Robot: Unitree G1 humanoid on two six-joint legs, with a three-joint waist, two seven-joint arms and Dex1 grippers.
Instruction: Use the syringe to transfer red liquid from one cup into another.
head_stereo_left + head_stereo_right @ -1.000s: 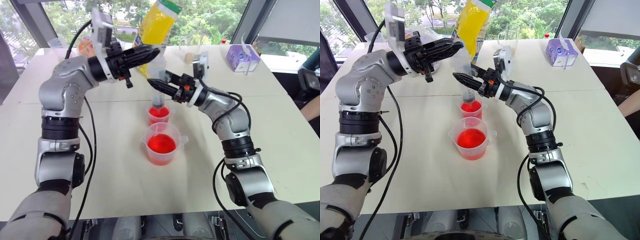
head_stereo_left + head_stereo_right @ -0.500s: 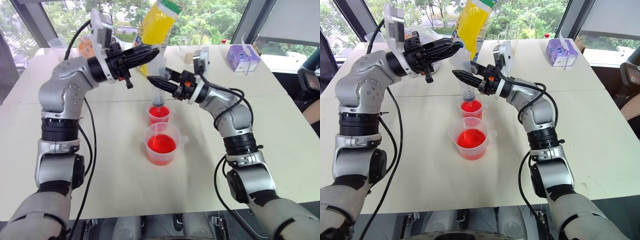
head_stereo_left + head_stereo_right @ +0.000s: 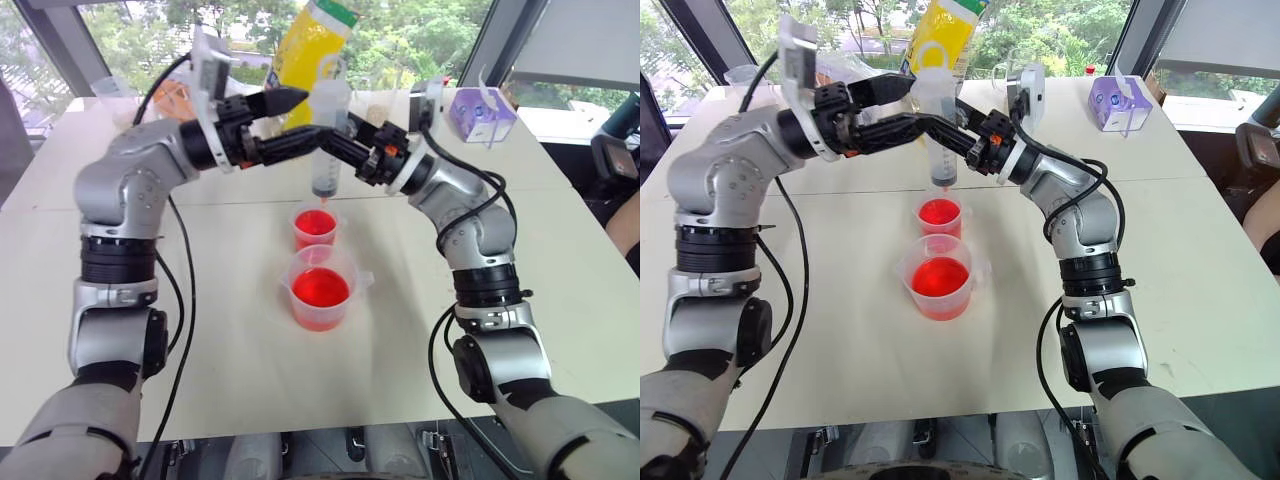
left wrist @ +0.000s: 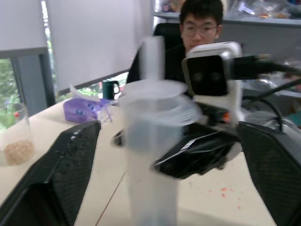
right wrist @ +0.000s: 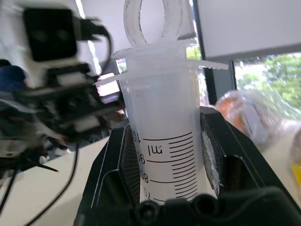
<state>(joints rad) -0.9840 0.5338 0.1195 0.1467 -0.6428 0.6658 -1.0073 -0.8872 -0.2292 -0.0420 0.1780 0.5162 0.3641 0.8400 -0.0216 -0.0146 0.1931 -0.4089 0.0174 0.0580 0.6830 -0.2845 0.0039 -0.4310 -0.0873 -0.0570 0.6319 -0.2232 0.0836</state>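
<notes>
The syringe point(image 3: 325, 150) stands upright and looks empty, its orange tip hanging just above the small cup point(image 3: 315, 230). My right gripper point(image 3: 338, 148) is shut on the syringe barrel point(image 5: 164, 141). My left gripper point(image 3: 310, 114) is open, its fingers point(image 4: 51, 179) spread on either side of the syringe's top end point(image 4: 150, 141) without touching it. Red liquid point(image 3: 322, 288) fills the lower part of the spouted beaker point(image 3: 345, 265), which stands nearer to me. The small cup behind it also holds red liquid.
A yellow bag point(image 3: 315, 40) stands behind the grippers. At the back right sits a purple box point(image 3: 485, 115), with a clear cup of beige grains point(image 4: 16, 146) near it. A person point(image 4: 202, 23) sits beyond the table's right edge.
My left gripper has opened from shut at the syringe's top. My right arm has lifted the syringe, so its tip has come up out of the small cup.
</notes>
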